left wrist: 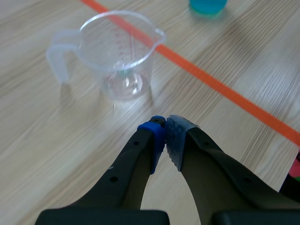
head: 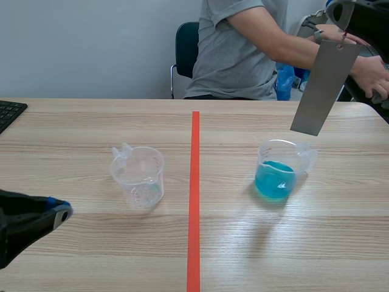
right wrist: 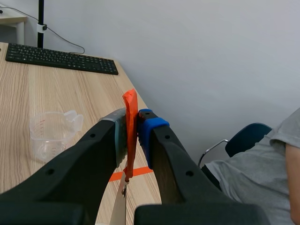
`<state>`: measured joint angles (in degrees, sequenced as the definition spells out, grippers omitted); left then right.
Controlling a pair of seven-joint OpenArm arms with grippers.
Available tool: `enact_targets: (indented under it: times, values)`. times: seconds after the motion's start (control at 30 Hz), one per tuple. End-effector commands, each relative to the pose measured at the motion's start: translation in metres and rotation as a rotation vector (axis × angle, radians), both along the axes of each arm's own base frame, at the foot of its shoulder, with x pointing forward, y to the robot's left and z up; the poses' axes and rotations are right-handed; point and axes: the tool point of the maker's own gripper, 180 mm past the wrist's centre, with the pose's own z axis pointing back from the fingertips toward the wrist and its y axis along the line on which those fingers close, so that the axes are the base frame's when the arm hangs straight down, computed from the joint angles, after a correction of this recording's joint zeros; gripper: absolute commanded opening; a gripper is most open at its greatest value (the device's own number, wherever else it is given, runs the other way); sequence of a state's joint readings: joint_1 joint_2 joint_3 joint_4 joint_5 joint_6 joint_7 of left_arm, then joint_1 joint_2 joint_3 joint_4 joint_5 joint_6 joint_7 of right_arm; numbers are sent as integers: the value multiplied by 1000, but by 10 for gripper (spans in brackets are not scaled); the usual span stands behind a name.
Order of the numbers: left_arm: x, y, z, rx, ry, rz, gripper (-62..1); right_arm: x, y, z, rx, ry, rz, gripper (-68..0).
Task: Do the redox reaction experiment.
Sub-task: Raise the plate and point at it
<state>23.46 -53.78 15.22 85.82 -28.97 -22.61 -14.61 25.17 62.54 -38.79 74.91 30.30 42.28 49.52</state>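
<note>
1. Across the pale wood-grain bench (head: 292,243) an orange-red tape line (head: 195,201) is running straight away from the robot, splitting the surface into two halves.
2. Left of that line an empty clear measuring cup (head: 138,175) is standing upright. Right of it a second clear cup (head: 278,170) is holding blue liquid (head: 273,182) in its lower part.
3. The right claw (right wrist: 132,123) is hanging high over the far right of the bench, its fingers pinching an orange tab (right wrist: 130,101). A grey metal strip (head: 322,85) is dangling from that tab at a tilt, its lower end above the rim of the blue-filled cup and clear of the liquid.
4. The left claw (left wrist: 165,129) is sitting low at the near left, its pads pressed together with nothing between them and the empty cup just ahead of it.
5. A black keyboard (head: 9,112) is lying at the bench's far left edge.
6. Across the bench a person (head: 234,55) in a grey T-shirt is sitting on a dark chair (head: 185,45), arms stretching toward the right. A plain pale wall (head: 85,42) is filling the background.
</note>
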Motion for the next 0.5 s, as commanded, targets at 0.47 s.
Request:
enact_targets:
  times: [0.47]
  values:
    - [73, -105, 39, -58, -173, -216, -567, 2, -3, 22, 26, -48, 3, -662]
